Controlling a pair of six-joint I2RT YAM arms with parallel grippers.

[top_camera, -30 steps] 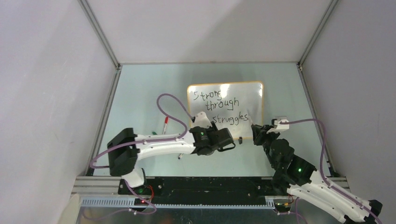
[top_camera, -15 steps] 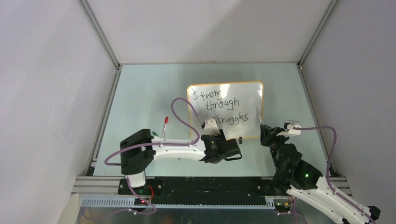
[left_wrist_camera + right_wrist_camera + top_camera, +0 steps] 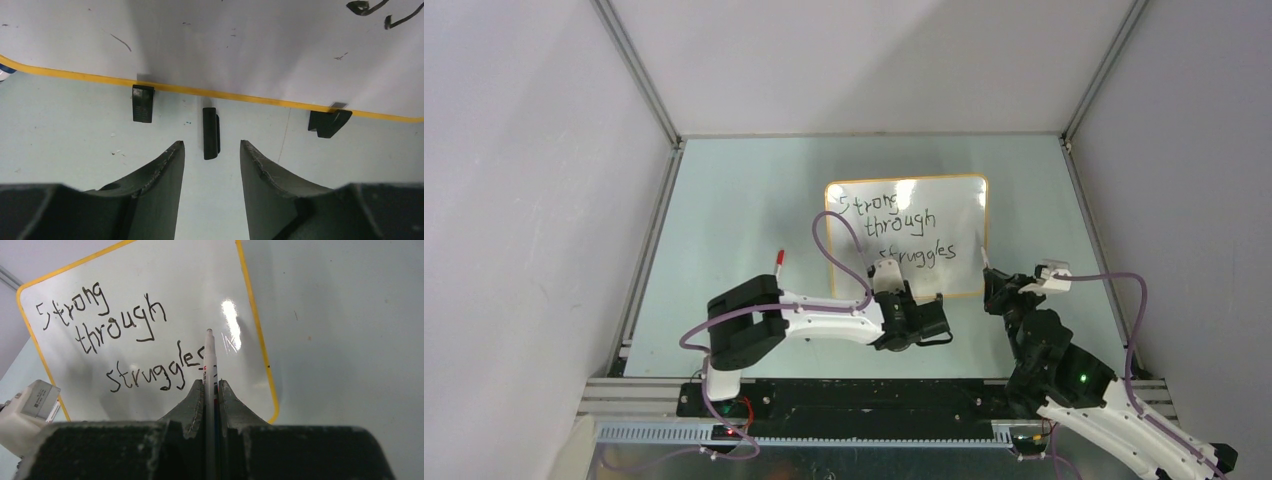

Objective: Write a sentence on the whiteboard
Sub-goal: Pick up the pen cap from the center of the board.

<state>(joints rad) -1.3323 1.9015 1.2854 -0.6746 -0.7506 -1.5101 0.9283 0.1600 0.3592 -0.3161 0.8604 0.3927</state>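
Black cap [image 3: 211, 133] lies just ahead of the wide-open left claw [image 3: 211, 146], long axis pointing away from it; right claw [image 3: 212, 386] clamps the marker [image 3: 209, 355]

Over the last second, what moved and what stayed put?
The left gripper, open, drew back from the whiteboard's near-left corner, toward the near edge and rightward. The right gripper, shut on the marker, backed away from the end of the sentence toward the near right. Nothing visibly grasped or released. The whiteboard, sentence and red-capped pen on the table stayed put.
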